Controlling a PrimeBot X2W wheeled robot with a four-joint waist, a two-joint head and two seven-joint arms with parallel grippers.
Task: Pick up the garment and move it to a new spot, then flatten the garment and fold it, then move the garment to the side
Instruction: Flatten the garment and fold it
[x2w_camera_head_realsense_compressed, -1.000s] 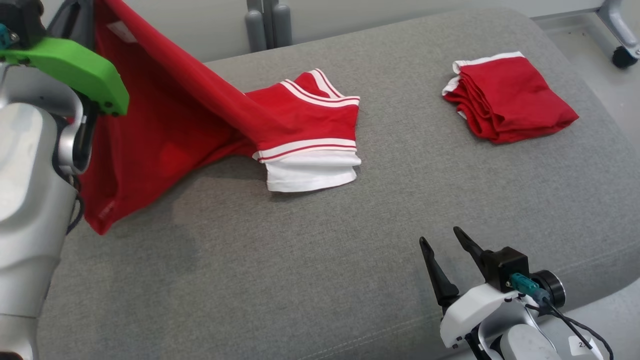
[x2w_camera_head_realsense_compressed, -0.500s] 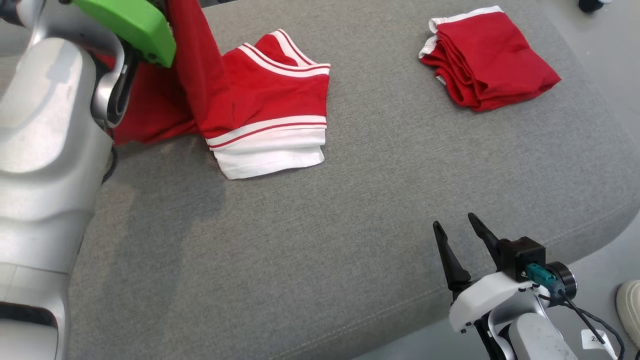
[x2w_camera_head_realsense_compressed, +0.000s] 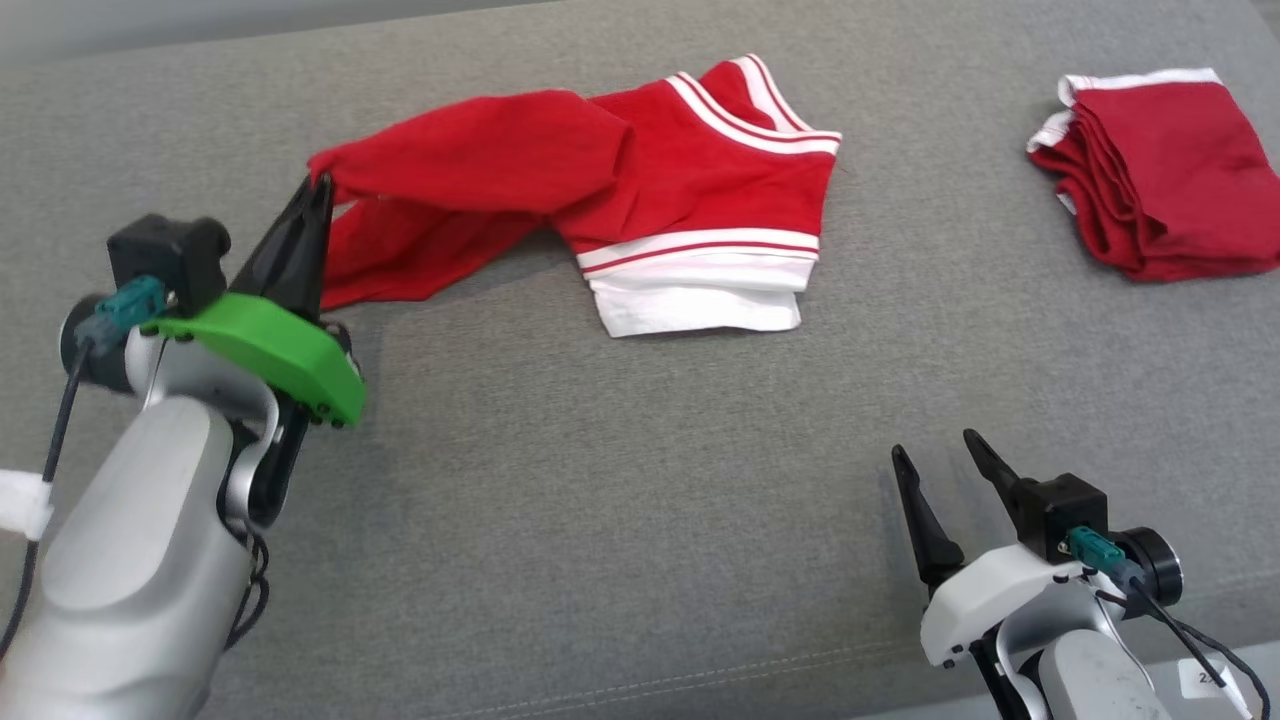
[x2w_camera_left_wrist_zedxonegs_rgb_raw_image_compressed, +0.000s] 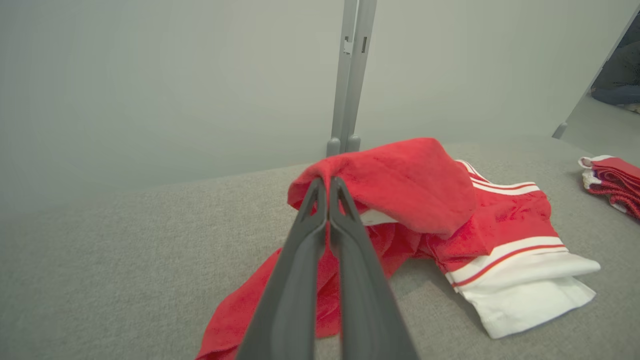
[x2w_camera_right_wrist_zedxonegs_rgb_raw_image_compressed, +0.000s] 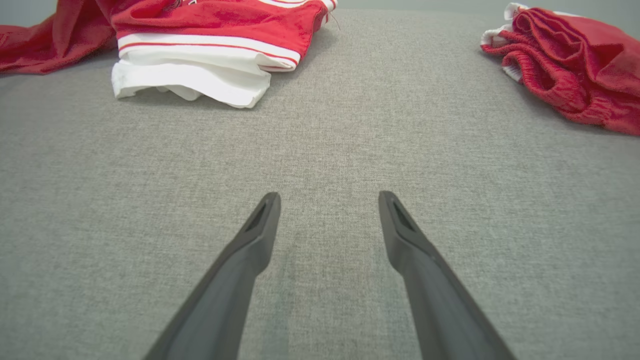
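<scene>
The garment (x2w_camera_head_realsense_compressed: 640, 185) is red with white stripes and a white hem, lying crumpled at the back middle of the grey cushion (x2w_camera_head_realsense_compressed: 620, 480). My left gripper (x2w_camera_head_realsense_compressed: 320, 182) is shut on a red corner of it at the garment's left end, low over the cushion. The left wrist view shows the garment (x2w_camera_left_wrist_zedxonegs_rgb_raw_image_compressed: 440, 200) bunched over my left gripper (x2w_camera_left_wrist_zedxonegs_rgb_raw_image_compressed: 328, 181). My right gripper (x2w_camera_head_realsense_compressed: 932, 448) stands open near the front right, nothing between its fingers, well clear of the cloth. From the right wrist, the garment (x2w_camera_right_wrist_zedxonegs_rgb_raw_image_compressed: 210, 55) lies far ahead of my right gripper (x2w_camera_right_wrist_zedxonegs_rgb_raw_image_compressed: 329, 197).
A second red piece of clothing (x2w_camera_head_realsense_compressed: 1160, 180) lies folded at the back right of the cushion, also visible as a folded red piece (x2w_camera_right_wrist_zedxonegs_rgb_raw_image_compressed: 575, 65) in the right wrist view. A grey post (x2w_camera_left_wrist_zedxonegs_rgb_raw_image_compressed: 347, 75) stands behind the cushion against the pale wall.
My left gripper has come down from high up to just above the cushion, still holding the cloth, which now lies slack instead of hanging. The head camera has shifted. The right gripper moved only a little.
</scene>
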